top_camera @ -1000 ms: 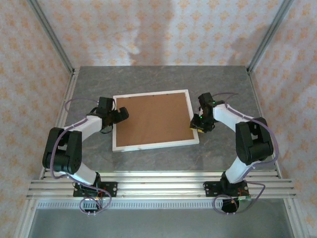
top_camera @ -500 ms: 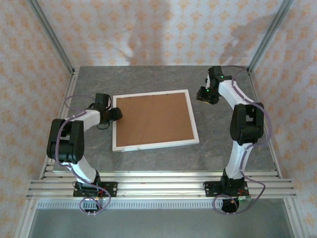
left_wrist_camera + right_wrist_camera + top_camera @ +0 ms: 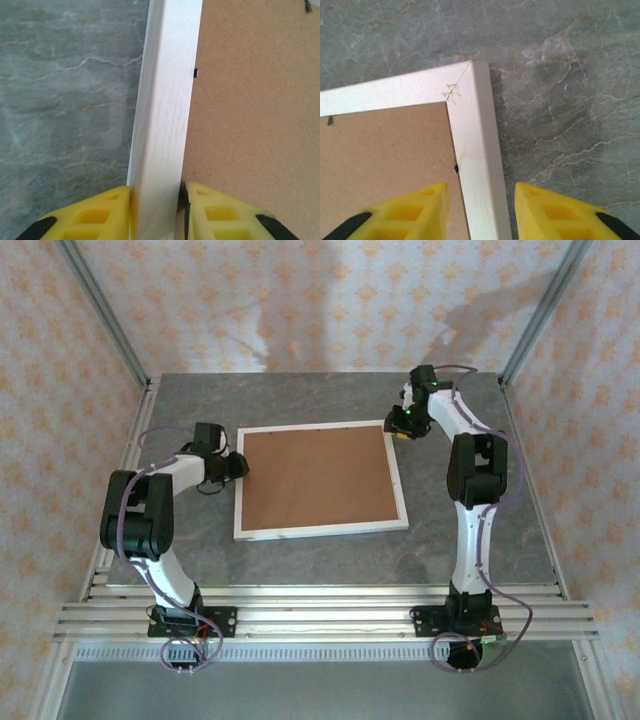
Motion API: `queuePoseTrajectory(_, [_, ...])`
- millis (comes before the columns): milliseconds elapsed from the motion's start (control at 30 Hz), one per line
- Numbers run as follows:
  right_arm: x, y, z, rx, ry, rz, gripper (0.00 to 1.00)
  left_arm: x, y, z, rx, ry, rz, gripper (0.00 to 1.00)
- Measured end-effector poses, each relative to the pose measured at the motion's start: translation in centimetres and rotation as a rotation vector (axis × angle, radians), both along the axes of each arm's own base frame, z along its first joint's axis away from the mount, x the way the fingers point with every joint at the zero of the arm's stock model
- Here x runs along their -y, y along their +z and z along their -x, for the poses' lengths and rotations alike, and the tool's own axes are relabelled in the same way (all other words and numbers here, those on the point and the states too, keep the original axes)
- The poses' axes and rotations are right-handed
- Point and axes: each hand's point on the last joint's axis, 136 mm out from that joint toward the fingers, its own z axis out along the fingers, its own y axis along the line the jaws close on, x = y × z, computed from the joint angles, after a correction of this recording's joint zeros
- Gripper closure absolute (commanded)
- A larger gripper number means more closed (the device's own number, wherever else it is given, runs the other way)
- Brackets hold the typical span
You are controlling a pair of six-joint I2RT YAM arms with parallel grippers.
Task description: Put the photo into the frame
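The white frame (image 3: 320, 529) lies face down in the middle of the table, and a brown backing board (image 3: 318, 478) fills its opening. The photo is hidden. My left gripper (image 3: 238, 466) is at the frame's left border near the far corner. In the left wrist view the left gripper (image 3: 157, 200) is shut on that white rail (image 3: 165, 115), one yellow finger (image 3: 95, 215) on each side. My right gripper (image 3: 398, 426) hangs at the far right corner. There the right gripper (image 3: 481, 200) is open and straddles the right rail (image 3: 475, 145) with a gap on both sides.
Grey marbled tabletop (image 3: 470, 530) surrounds the frame on all sides. Aluminium posts and patterned walls close in the back and sides. Small black retaining tabs (image 3: 455, 168) sit along the inner edge of the backing board.
The left gripper has closed onto the frame's left rail. The right arm swung from the middle of the right edge to the far right corner. The frame slid slightly to the right.
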Motion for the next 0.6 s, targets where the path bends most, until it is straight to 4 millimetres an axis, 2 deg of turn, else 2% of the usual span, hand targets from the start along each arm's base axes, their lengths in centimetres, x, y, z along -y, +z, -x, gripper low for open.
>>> queuePoseTrajectory(233, [1.1, -0.1, 0.4, -0.022, 0.009, 0.069, 0.65, 1.7, 0.0, -1.1, -0.009, -0.056, -0.003, 0.67])
queuePoseTrajectory(433, [2.7, 0.3, -0.5, -0.005, 0.0, 0.107, 0.65, 2.4, 0.0, -1.3, -0.022, -0.076, -0.012, 0.66])
queuePoseTrajectory(600, [3.2, -0.8, -1.3, -0.015, -0.004, 0.124, 0.65, 2.4, -0.1, -1.4, -0.034, -0.076, -0.014, 0.65])
